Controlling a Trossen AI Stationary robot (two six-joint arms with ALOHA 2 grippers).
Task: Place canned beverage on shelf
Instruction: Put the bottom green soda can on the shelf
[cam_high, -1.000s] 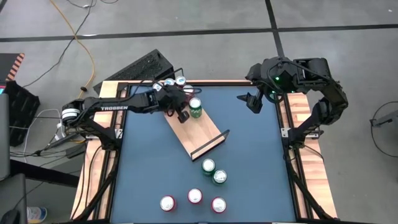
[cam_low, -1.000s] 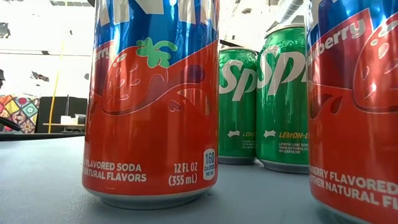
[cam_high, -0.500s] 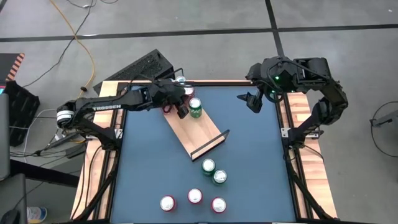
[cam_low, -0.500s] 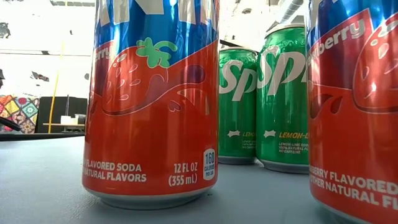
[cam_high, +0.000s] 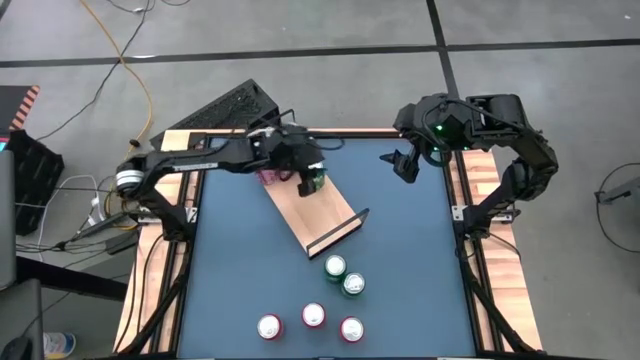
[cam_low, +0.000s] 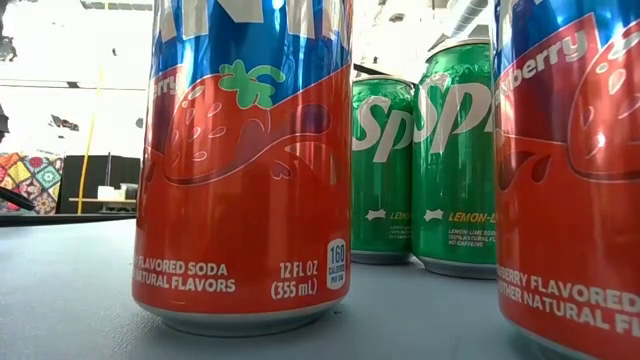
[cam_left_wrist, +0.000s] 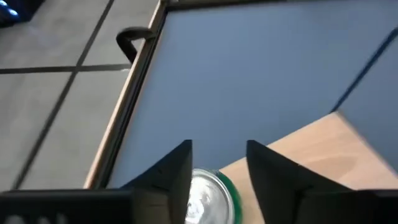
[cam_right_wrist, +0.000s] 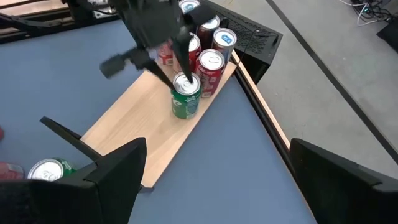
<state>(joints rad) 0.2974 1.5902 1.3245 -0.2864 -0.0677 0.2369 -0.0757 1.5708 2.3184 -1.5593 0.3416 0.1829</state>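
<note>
on the blue table (cam_high: 400, 250) we see the left gripper (cam_high: 307, 180) has slid right since a moment ago, jaws now parted over the green can (cam_right_wrist: 185, 97) on the shelf (cam_high: 320, 212), far end. right gripper (cam_high: 403, 164) hangs wide open, far right. near cans (cam_low: 245, 160) read "flavored soda", "12 fl oz".

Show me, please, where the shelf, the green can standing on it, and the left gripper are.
shelf (cam_high: 318, 216): high view, bare wood of the board.
green can (cam_right_wrist: 185, 102): right wrist view, its side wall.
left gripper (cam_left_wrist: 219, 163): left wrist view, between the fingertips, above the can.
</note>
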